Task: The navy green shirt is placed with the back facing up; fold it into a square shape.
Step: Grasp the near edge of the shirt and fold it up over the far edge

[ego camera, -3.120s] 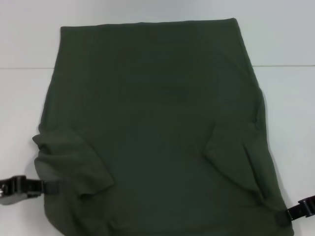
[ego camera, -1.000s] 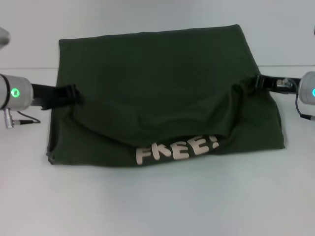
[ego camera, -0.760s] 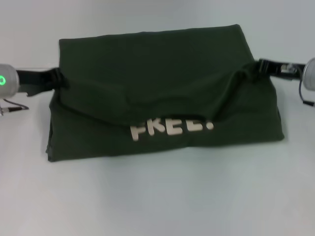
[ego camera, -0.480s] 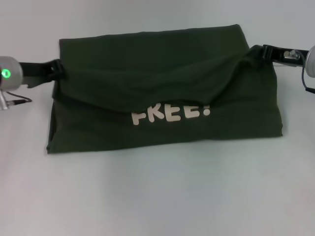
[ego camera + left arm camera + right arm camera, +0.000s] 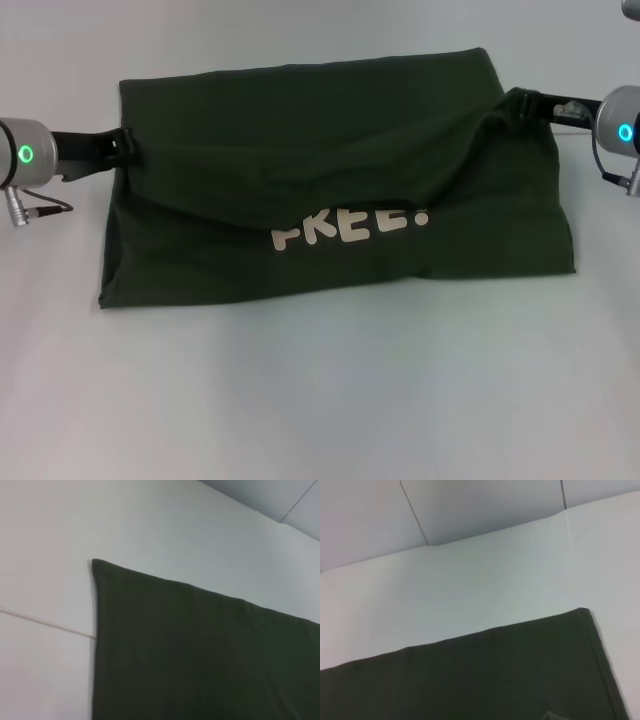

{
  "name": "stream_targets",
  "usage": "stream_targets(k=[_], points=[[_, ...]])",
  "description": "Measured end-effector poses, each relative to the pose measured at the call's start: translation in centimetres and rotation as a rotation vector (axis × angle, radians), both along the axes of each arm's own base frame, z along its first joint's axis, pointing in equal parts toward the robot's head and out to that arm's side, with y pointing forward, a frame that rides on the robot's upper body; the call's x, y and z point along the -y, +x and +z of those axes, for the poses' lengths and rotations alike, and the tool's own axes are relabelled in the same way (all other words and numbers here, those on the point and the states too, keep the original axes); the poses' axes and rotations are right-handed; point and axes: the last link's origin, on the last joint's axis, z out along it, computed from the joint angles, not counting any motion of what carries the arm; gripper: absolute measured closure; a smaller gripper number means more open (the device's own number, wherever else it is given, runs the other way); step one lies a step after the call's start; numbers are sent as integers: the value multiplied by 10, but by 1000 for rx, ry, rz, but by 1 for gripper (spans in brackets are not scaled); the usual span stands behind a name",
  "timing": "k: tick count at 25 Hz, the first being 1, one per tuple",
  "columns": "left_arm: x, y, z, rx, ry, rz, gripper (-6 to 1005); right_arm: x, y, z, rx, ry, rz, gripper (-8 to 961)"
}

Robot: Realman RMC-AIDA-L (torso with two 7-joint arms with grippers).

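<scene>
The navy green shirt lay across the middle of the white bench, nearer the far edge than the near one. It was partly folded. A top layer had been brought over toward the far edge and sagged in the middle, its loose edge hanging in a shallow curve. Below that curve cream letters reading "FREE" showed on the lower layer, partly covered along their tops. The near edge of the shirt ran roughly straight, parallel to the bench's near edge, with some wrinkles near its right corner.

The left gripper was at the shirt's left side, toward the bench's left edge, its black fingers clenched on the folded layer's left end. The right gripper was at the shirt's right side, toward the far right corner of the bench, fingers pinching the layer's right end, which was lifted slightly into a peak there. Indicator lights glowed on both silver wrists, green on the left and blue on the right.

The left wrist view showed only a far corner of the shirt flat on the bench. The right wrist view showed the other far corner flat too, with the bench and a paneled wall behind.
</scene>
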Motion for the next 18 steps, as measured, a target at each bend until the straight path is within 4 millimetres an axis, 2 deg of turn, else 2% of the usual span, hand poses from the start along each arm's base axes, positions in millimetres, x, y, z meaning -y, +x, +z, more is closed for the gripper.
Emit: stream_targets(k=[7, 12, 18], points=[[-3, 4, -2, -11, 14, -12, 962, -7, -13, 0, 21, 8, 29, 918], [-4, 13, -13, -59, -35, -58, 963, -6, -13, -12, 81, -22, 38, 918], [-4, 24, -29, -130, -111, -113, 905, -5, -7, -20, 192, -67, 41, 834]])
